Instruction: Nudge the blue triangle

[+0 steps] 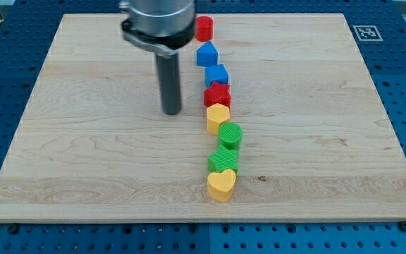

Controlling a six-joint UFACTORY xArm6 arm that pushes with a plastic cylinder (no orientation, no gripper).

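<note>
Tip (173, 111) sits bare on the board (83, 141), holding nothing, left of the red star (217, 94); blue triangle (206, 54) up-right of it, untouched.

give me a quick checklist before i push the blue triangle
1. Target found: ok. The blue triangle sits second from the view's top in the line of blocks.
2. Tip position: ok. My tip is on the view's left of the line, lower than the triangle, level with the red block.
3. Tip clear of blocks: ok, a bare gap separates them.
4. Direct path to triangle: not ok, the tip must travel toward the view's top first.
5. Neighbours: not ok. The red cylinder and blue cube sit very close and may shift.
6. Triangle touching them: cannot tell.
</note>
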